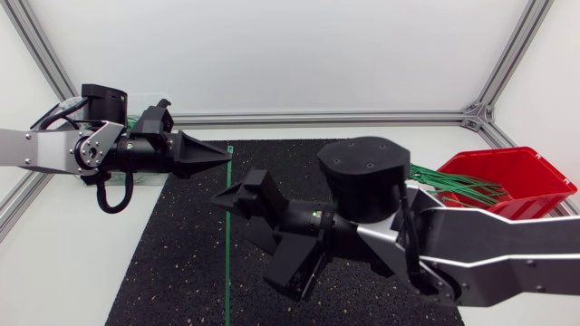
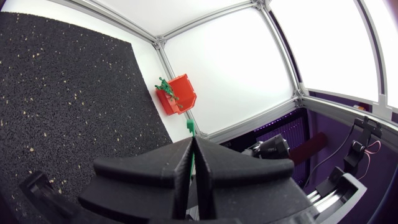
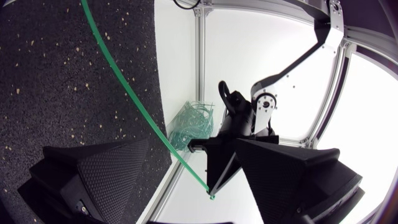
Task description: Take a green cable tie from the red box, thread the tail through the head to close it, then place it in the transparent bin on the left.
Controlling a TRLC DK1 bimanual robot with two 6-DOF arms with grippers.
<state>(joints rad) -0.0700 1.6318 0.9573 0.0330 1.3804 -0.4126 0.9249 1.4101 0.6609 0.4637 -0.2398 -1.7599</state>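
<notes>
Your left gripper [image 1: 225, 158] is squeezed shut on one end of a green cable tie [image 1: 228, 244], and the little head of the tie sticks out past its tips. From there the tie runs long and straight over the black mat [image 1: 172, 263], all the way to the near edge of the head view. Your right gripper [image 1: 258, 237] is wide open and holds nothing. It sits close to the left one over the middle of the mat, and the tie crosses just in front of its spread fingers. I cannot tell if it touches them. The metal rail [image 1: 317, 118] runs along the back of the table, behind both arms. The red box [image 1: 535, 172] is far off at the right edge, with more green ties poking out of it. The see-through bin [image 3: 194, 124] sits by the back corner post behind your left arm, with a heap of green ties in it.
</notes>
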